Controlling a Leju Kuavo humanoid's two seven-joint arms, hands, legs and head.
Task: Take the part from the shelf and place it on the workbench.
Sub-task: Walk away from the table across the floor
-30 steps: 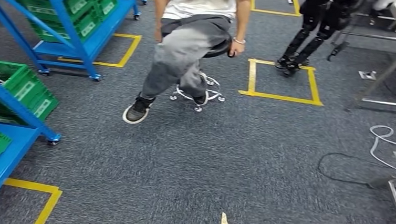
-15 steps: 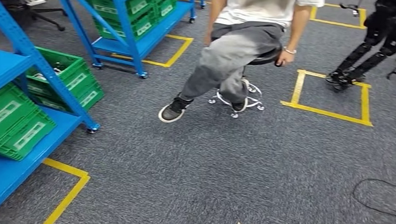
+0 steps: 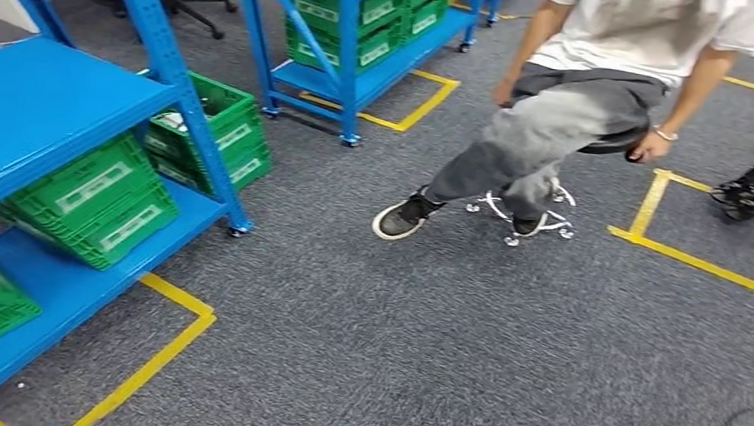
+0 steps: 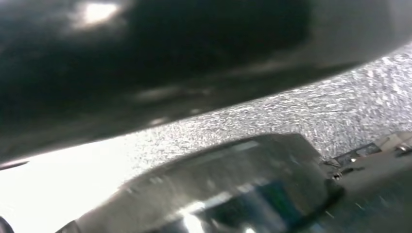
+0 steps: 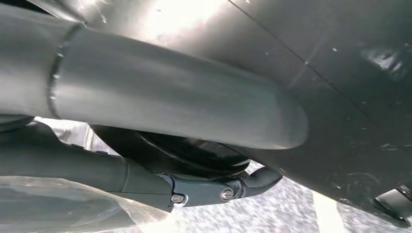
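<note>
A blue shelf [image 3: 49, 120] stands at my left in the head view, with green bins [image 3: 93, 198] on its lower levels. One open green bin [image 3: 213, 131] sits at the shelf's corner with something pale inside; I cannot make out the part itself. In the right wrist view my right hand [image 5: 160, 141] hangs beside my dark body, its thick grey thumb [image 5: 170, 97] and a darker finger [image 5: 145, 179] stretched out apart with nothing between them. The left wrist view is blurred: a shiny grey shape [image 4: 218, 189] over grey carpet, and the left hand's fingers cannot be read.
A second blue shelf [image 3: 366, 32] with green bins stands further back. A person [image 3: 559, 136] sits on a wheeled stool [image 3: 544, 210] at the right. Yellow floor tape [image 3: 152, 358] runs beside the near shelf, and a taped square [image 3: 710, 261] lies at the right.
The camera has swung left: the near blue shelf and its bins now fill the left side, and the seated person and taped square have slid to the right of the picture.
</note>
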